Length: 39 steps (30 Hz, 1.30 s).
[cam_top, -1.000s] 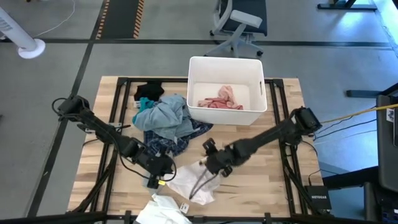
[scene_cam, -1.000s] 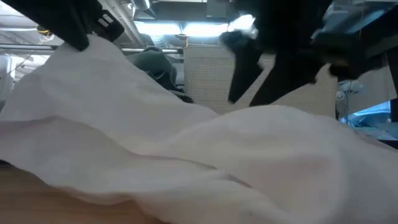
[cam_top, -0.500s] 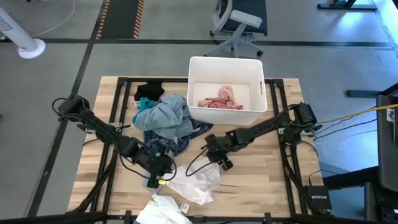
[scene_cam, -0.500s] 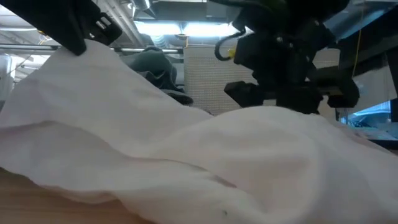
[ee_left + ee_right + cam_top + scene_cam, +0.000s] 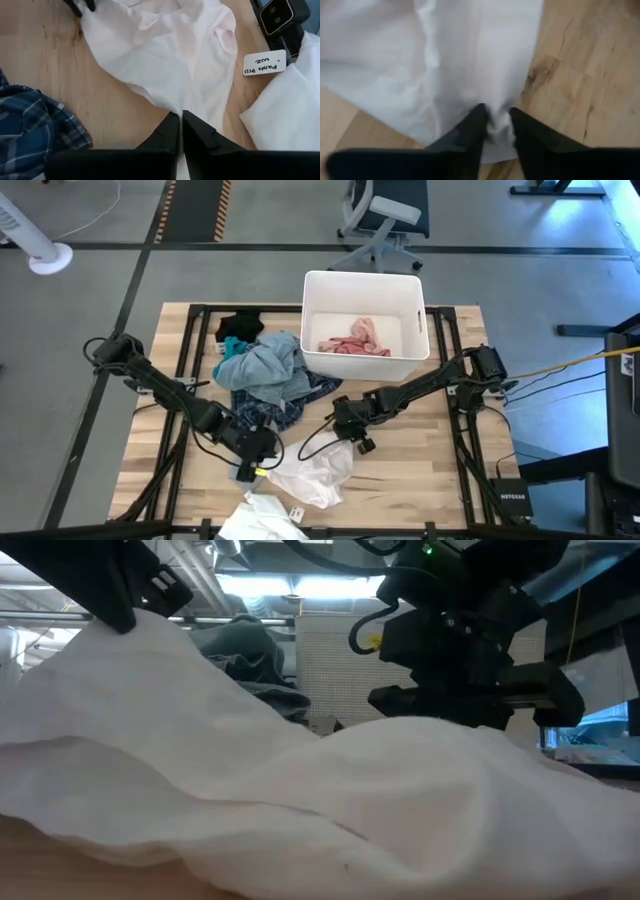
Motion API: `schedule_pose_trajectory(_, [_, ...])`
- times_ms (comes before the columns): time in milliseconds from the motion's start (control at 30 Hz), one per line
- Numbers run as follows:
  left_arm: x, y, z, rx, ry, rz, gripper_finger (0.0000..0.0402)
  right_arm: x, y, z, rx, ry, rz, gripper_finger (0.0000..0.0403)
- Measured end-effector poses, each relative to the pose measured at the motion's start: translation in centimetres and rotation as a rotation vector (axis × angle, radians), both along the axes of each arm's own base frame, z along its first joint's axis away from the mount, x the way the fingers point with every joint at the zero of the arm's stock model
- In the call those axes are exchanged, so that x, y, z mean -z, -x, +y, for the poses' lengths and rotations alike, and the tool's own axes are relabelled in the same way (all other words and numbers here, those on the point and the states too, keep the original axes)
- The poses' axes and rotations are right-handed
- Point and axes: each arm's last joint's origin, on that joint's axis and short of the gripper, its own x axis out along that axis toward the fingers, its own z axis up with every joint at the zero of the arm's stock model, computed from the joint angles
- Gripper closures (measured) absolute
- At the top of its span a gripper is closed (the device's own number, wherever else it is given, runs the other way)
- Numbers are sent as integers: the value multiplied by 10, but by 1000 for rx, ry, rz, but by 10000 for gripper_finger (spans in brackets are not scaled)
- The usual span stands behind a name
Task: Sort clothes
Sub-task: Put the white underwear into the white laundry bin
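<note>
Right gripper [image 5: 352,446]: I see it low on the table, at the upper right edge of the white garment [image 5: 315,474]. In the right wrist view its two fingers [image 5: 470,131] stand narrowly apart with a fold of the white cloth pinched between them.
Left gripper [image 5: 258,470]: I see it at the left edge of the same garment. In the left wrist view the fingers [image 5: 167,131] are pressed together, with the cloth's edge running in between the tips.
White garment: it lies crumpled on the wooden table [image 5: 440,470] toward the front, spanning between the two grippers.
Second white piece [image 5: 262,520]: at the front edge, with a handwritten tag [image 5: 264,63] beside it.
Clothes pile [image 5: 268,375]: light blue-grey, teal and dark blue plaid, left of the bin, with a black piece [image 5: 240,327] behind.
White bin [image 5: 415,320]: at the back of the table, holding a pink garment [image 5: 354,338].
</note>
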Motion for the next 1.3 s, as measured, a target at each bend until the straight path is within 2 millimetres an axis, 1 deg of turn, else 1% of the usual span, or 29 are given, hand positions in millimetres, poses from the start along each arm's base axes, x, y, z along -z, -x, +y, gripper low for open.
schedule_pose_trajectory(67, [0, 0, 0, 0, -1, 1, 397, -1, 1, 0, -11, 19, -3, 360])
schedule_pose_trajectory(100, [0, 0, 0, 0, -2, 3, 398, -3, 2, 0, -14, 32, -3, 379])
schedule_pose_trajectory(133, [0, 0, 0, 0, -3, 5, 398, -6, 4, 3, -21, 50, -6, 386])
schedule_pose_trajectory(200, [0, 0, 0, -4, -1, 8, 397, -13, 10, 9, -19, 130, -8, 380])
schedule_pose_trajectory(267, [0, 0, 0, -7, -2, 7, 394, -23, 22, 16, -9, 208, 9, 376])
schedule_pose_trajectory(300, [0, 0, 1, -11, -6, 5, 393, -27, 29, 20, -2, 234, 33, 378])
schedule_pose_trajectory(400, [0, 0, 2, -32, -26, -4, 394, -49, 46, 32, 49, 284, 25, 392])
schedule_pose_trajectory(500, [-1, -3, 6, -70, -59, -33, 396, -65, 66, 44, 105, 340, 17, 392])
schedule_pose_trajectory(633, [-5, -11, 12, -103, -103, -119, 394, -85, 90, 58, 171, 397, -43, 382])
schedule_pose_trajectory(767, [-13, -19, 13, -73, -141, -227, 391, -101, 109, 68, 197, 426, -127, 389])
schedule_pose_trajectory(833, [-19, -23, 13, -52, -163, -266, 393, -112, 116, 73, 206, 431, -176, 390])
schedule_pose_trajectory(900, [-30, -28, 13, -41, -176, -307, 395, -123, 122, 77, 211, 447, -211, 388])
schedule_pose_trajectory(1033, [-60, -33, 9, -17, -173, -399, 395, -153, 130, 91, 177, 443, -286, 386])
schedule_pose_trajectory(1100, [-70, -35, 8, -13, -166, -428, 393, -167, 135, 98, 150, 430, -299, 386])
schedule_pose_trajectory(1167, [-74, -35, 8, -16, -161, -436, 391, -179, 140, 105, 138, 409, -309, 387])
schedule_pose_trajectory(1300, [-73, -35, 8, -44, -126, -425, 390, -199, 153, 120, 128, 333, -343, 387])
